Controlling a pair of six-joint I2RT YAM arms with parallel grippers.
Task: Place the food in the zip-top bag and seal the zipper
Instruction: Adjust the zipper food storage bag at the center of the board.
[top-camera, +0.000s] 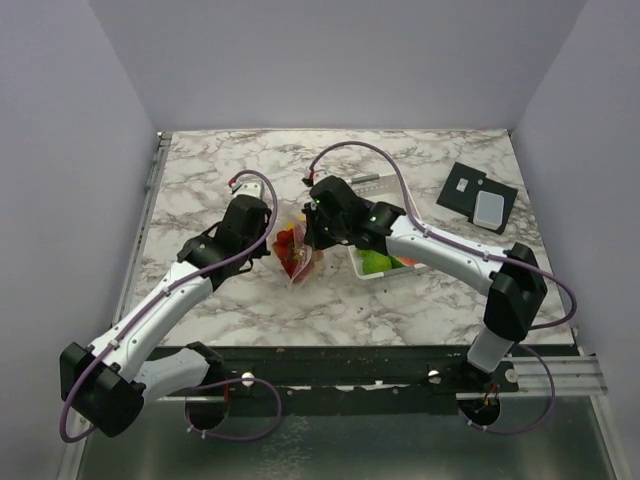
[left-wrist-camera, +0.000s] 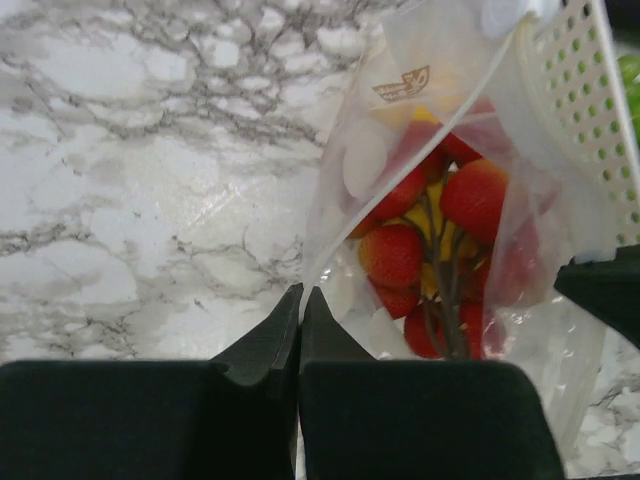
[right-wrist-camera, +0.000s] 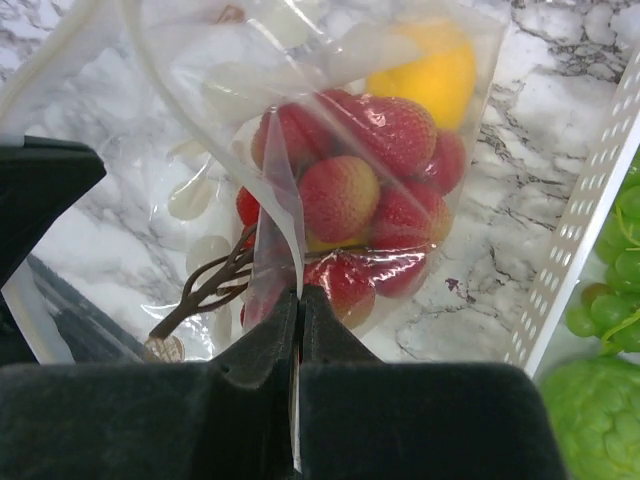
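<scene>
Two grippers meet at one clear, crinkly plastic zip-top bag (top-camera: 298, 258) near the middle of the white-grey marble-patterned table (top-camera: 200, 190), just left of a white perforated plastic basket (top-camera: 362, 274). Only the top view shows both arms together and a black flat square object (top-camera: 462, 188) at the far right. The wrist views show the contents closer: a red cherry cluster (left-wrist-camera: 430, 240) with brown stems and a yellow-orange piece (right-wrist-camera: 425, 70) inside the bag, and green pieces (right-wrist-camera: 600, 330) in the basket. The left gripper (left-wrist-camera: 301, 296) has its jaws pressed fully together on the bag's thin edge. The right gripper (right-wrist-camera: 299, 296) is clenched likewise on a fold of the film. A small golden-brown printed mark (left-wrist-camera: 402, 85) is on the bag, but its writing cannot be read.
</scene>
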